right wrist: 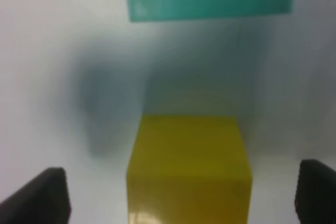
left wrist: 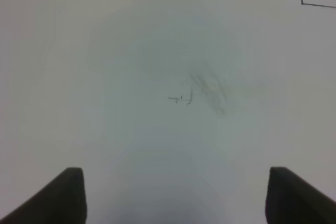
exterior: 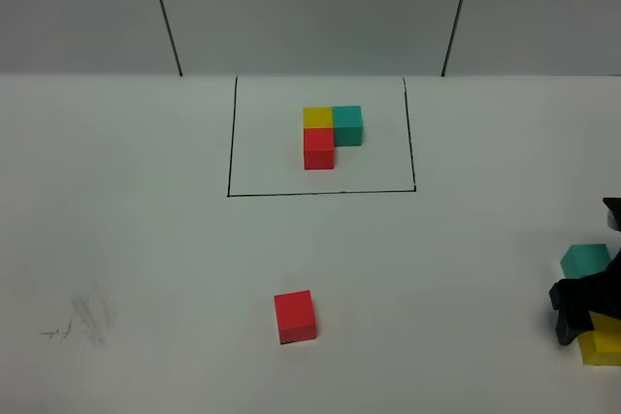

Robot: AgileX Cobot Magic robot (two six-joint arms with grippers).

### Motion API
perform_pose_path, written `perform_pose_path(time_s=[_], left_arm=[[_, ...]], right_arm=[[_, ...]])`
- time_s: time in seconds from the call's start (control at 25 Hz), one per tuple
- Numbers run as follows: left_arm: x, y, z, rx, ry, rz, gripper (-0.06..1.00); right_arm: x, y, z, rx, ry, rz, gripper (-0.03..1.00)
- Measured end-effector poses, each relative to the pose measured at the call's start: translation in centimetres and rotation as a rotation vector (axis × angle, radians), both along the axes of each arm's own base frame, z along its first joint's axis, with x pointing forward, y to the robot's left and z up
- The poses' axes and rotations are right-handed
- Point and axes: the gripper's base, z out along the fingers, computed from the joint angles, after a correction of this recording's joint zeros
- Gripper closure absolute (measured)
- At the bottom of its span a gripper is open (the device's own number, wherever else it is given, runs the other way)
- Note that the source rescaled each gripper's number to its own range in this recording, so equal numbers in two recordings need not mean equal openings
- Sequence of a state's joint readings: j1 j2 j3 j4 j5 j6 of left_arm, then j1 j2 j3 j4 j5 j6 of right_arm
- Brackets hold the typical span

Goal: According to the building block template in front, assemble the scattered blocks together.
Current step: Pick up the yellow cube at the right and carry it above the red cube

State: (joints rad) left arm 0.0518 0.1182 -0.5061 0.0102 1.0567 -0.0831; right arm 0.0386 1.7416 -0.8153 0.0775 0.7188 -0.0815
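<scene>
Because the scattered blocks look like small hard cubes with flat, dull sides, I think they are light, will not squash and will not slip much. The best place to hold one is on two flat sides that face away from each other, near the middle and not on the corners.

On the left, the left end effector hangs over the bare desk. Its two fingers are wide apart and there is nothing in it. Under it there is only a grey scribble mark. No block is near it.

In the middle, the red block sits alone on the desk, well apart from the arm on the right. Farther back is the building block template. It has yellow, teal and red cubes joined in an L, inside a black outline.

On the right, by the edge of the high view, are the teal block and the yellow block. They are near each other but not touching. The right end effector is over the yellow block. Its fingers are wide open, one on each side of the block, with a gap on both sides, and it has hold of nothing. The teal block lies just past the yellow one, outside the fingers. The wrist view is blurry, but the fingers are low, down level with the yellow block.
</scene>
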Motion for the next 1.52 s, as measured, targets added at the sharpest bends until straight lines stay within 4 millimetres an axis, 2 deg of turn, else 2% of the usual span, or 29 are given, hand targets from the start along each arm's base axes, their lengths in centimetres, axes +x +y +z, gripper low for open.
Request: perform_pose_path(time_s=[0.28,0.64,0.76,1.16,1.52], left_arm=[[0.0,0.0,0.0,0.0,0.0,0.0,-0.06],[0.0,0.0,0.0,-0.001,0.0,0.001,-0.06],[0.0,0.0,0.0,-0.001,0.0,0.001,-0.06],[0.0,0.0,0.0,-0.001,0.0,0.001,-0.06],[0.0,0.0,0.0,-0.001,0.0,0.001,-0.06]], right_arm=[[0.2,0.0,-0.8,-0.001,0.012,-0.001,0.05],[0.2,0.0,-0.8,-0.002,0.009,-0.001,0.07],[0.2,0.0,-0.8,-0.002,0.009,-0.001,0.13],[0.2,0.0,-2.1,-0.004,0.057,0.0,0.46],[0.2,0.0,-2.1,-0.004,0.056,0.0,0.47]])
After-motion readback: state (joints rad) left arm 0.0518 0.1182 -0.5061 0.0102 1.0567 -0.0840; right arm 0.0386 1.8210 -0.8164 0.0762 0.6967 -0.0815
